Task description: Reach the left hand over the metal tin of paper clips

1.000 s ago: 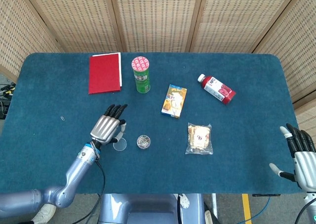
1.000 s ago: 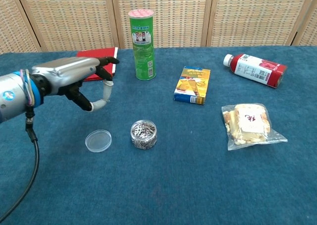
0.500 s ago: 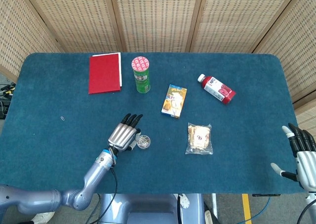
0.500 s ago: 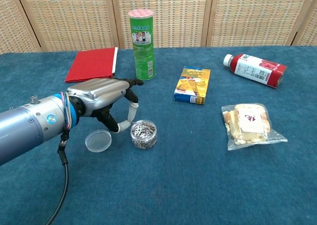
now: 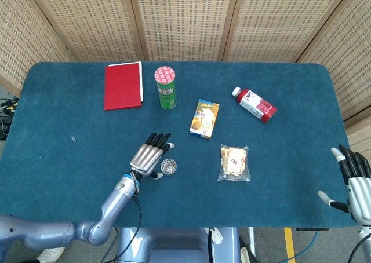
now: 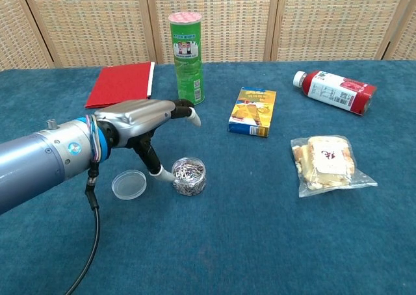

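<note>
The small round metal tin of paper clips stands open on the blue table. My left hand hovers just left of and partly above it, fingers stretched out and apart, holding nothing. In the chest view its thumb reaches down beside the tin's left wall. My right hand sits at the table's right front corner, fingers spread and empty; the chest view does not show it.
The tin's clear lid lies left of the tin. Behind stand a green chip can, a red notebook, a yellow-blue box and a red bottle. A snack bag lies right of the tin.
My left hand has swung right from over the clear lid to beside and above the tin, its fingers now reaching past the tin's rim. The right hand has barely moved.
</note>
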{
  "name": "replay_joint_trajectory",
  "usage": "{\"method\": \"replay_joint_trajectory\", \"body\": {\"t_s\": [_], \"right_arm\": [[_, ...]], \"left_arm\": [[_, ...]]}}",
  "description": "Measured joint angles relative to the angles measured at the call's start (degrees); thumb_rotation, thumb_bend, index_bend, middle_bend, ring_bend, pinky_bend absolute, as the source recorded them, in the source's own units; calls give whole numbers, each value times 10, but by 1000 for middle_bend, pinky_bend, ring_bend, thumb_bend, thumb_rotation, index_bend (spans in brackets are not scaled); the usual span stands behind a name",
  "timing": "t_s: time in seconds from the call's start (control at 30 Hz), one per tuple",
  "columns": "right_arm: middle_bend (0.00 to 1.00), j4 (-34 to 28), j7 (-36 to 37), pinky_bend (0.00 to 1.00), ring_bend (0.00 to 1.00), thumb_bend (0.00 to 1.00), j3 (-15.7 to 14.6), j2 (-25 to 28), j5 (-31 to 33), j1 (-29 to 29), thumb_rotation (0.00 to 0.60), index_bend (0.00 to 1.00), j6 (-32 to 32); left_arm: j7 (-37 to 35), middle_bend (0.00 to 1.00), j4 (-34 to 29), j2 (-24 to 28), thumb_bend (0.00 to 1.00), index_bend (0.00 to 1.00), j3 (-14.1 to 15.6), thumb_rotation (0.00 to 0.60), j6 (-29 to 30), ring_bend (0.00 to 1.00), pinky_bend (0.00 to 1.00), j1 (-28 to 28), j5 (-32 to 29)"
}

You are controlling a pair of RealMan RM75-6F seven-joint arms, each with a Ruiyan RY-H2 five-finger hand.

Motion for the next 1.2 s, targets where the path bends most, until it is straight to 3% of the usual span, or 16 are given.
{"method": "replay_joint_trajectory", "body": {"t_s": [0.17, 0.33, 0.6, 0.83, 1.03, 1.2], "right_arm": [[0, 0, -2, 0, 0, 0, 0, -1, 0, 0, 600, 0, -1], [0, -1, -3, 0, 0, 0, -1, -1, 0, 0, 600, 0, -1], [0, -5, -6, 0, 0, 0, -3, 0, -8, -3, 600, 0, 6], [0, -8, -6, 0, 0, 0, -4, 2, -14, -7, 600, 0, 15], [0, -9, -6, 0, 0, 0, -5, 4, -20, -11, 600, 0, 24], [0, -12, -14, 0, 0, 0, -8, 3, -29, -14, 600, 0, 31]], "left_arm": [[-9, 0, -17, 22, 112, 140, -4, 600, 17, 0, 0, 4, 15], [-10, 0, -42, 72, 32, 4, -2, 600, 43, 0, 0, 18, 33], [-75, 0, -63, 168, 0, 0, 16, 600, 147, 0, 0, 96, 98], [-194, 0, -70, 291, 0, 0, 58, 600, 231, 0, 0, 216, 145], [-290, 0, -84, 362, 0, 0, 109, 600, 297, 0, 0, 313, 186], [-327, 0, -108, 404, 0, 0, 143, 600, 344, 0, 0, 371, 231]]}}
